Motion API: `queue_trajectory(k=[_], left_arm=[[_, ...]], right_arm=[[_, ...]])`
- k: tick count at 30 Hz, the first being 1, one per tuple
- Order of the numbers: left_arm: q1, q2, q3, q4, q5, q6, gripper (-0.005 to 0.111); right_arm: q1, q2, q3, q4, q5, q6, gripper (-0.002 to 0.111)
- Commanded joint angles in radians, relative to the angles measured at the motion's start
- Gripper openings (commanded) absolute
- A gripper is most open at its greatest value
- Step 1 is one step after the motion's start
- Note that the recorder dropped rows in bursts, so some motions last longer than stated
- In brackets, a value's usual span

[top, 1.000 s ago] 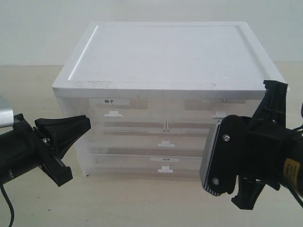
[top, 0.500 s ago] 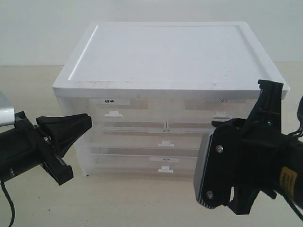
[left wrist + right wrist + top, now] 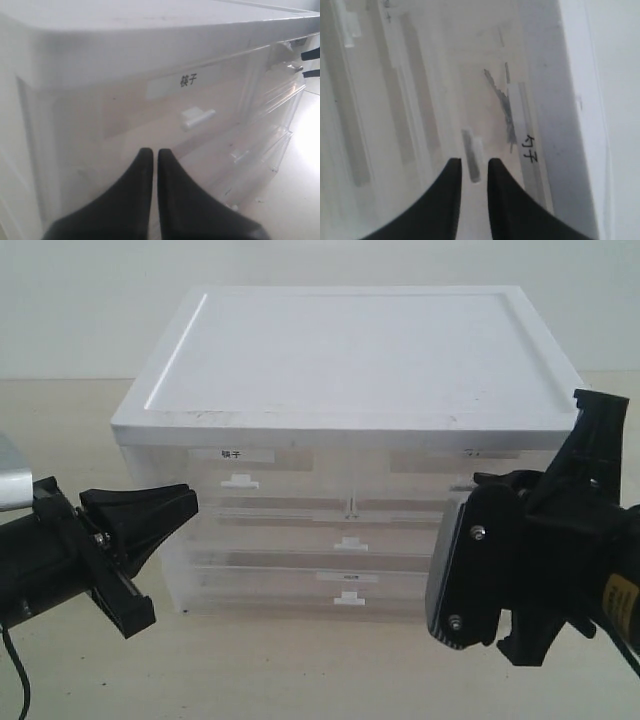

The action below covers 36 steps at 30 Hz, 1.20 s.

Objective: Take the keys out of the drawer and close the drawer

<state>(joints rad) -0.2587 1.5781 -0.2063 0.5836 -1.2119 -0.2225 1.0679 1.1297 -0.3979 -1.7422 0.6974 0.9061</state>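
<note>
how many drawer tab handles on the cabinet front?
4. Top-left handle under the bold label; top-right handle just ahead of the right claw; middle handle and bottom handle, centred lower down. No others appear hidden.

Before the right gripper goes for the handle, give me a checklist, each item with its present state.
1. Right gripper lined up on the drawer's white handle: ok, the tab sits just ahead of the gap.
2. Right gripper parted enough for the tab: ok, narrowly.
3. Drawer with the faint label open: not ok, shut flush.
4. The keys inside it: cannot tell; only a grey shape shows through the front.
5. Left gripper out of the way: ok, shut, over by the boldly labelled drawer.
</note>
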Motion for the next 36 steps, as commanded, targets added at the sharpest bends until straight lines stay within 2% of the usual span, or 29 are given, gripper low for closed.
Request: queue_trajectory(k=[1,10,16,26,28,30,31,36], left_arm=[[-0.006,0.003,-0.005,0.009,-0.009,-0.008,0.005],[-0.006,0.003,-0.005,0.009,-0.009,-0.008,0.005],[-0.006,0.003,-0.005,0.009,-0.009,-0.008,0.005],[-0.006,0.003,-0.005,0.009,-0.009,-0.008,0.005],[-0.006,0.003,-0.005,0.009,-0.009,-0.008,0.005],[-0.006,0.003,-0.005,0.009,-0.009,-0.008,0.005],[-0.006,0.003,-0.005,0.009,-0.009,-0.008,0.005],[-0.006,0.003,-0.005,0.009,-0.009,-0.008,0.005]], right_arm=[[-0.004,-0.001,0.002,-0.002,-0.029,0.000,0.016],[-0.010,0.001,0.002,-0.002,-0.025,0.002,0.016],[-0.121,0.019,0.002,-0.002,-0.102,0.025,0.016],[-0.121,0.024,-0.004,-0.002,-0.126,0.019,0.016],[-0.121,0.025,-0.010,-0.002,-0.118,0.019,0.014],[-0.121,0.025,-0.011,-0.002,-0.100,0.019,0.002],[-0.121,0.025,-0.011,-0.002,-0.097,0.019,0.000],[-0.121,0.066,-0.011,-0.002,-0.122,0.019,0.000]])
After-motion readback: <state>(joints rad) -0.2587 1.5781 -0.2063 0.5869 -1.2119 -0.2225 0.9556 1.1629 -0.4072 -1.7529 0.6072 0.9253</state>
